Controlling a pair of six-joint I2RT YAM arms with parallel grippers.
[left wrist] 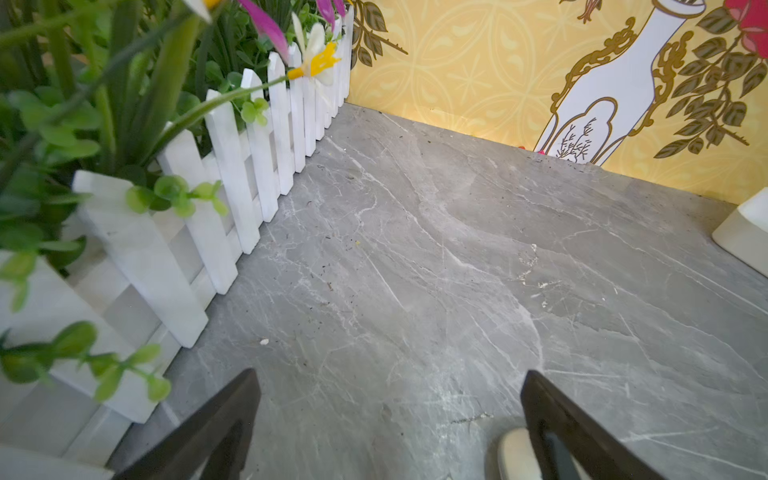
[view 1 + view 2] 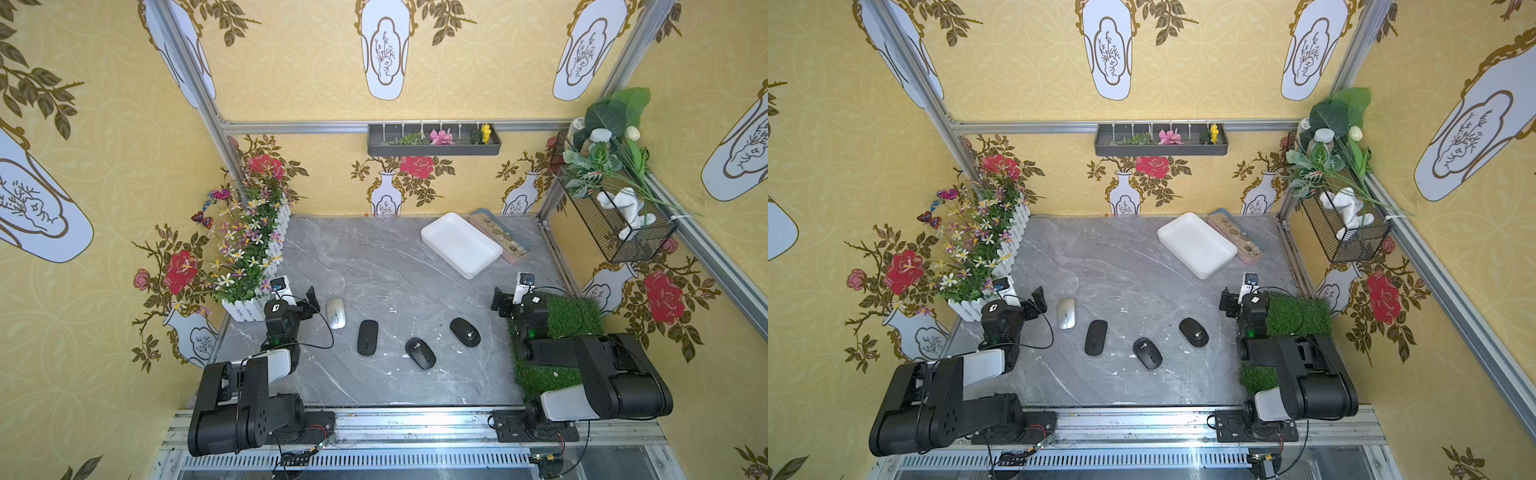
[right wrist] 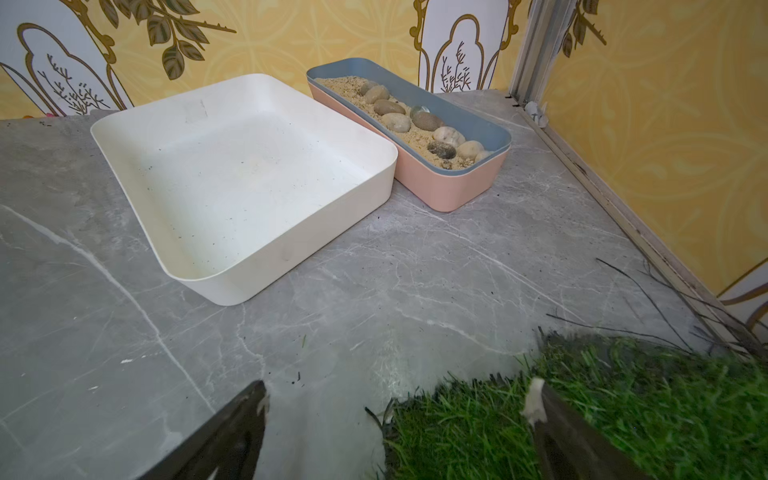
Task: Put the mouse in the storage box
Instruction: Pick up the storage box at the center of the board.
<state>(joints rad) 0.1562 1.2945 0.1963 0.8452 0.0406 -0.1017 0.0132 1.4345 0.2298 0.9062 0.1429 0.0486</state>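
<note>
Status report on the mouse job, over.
Left gripper open, right gripper open, both empty. Silver mouse and three black mice on the table; storage box empty. Nothing between them.

**Two Black Arms, White Shells**

We are looking at a left arm (image 2: 232, 399) and a right arm (image 2: 615, 374) built of black housings, each wearing one glossy white shell. Thin black cables are looping off the wrists, and a green light is glowing on each. Dark tapered fingers are ending the left tool (image 1: 390, 374) and the right tool (image 3: 397, 386).
</note>
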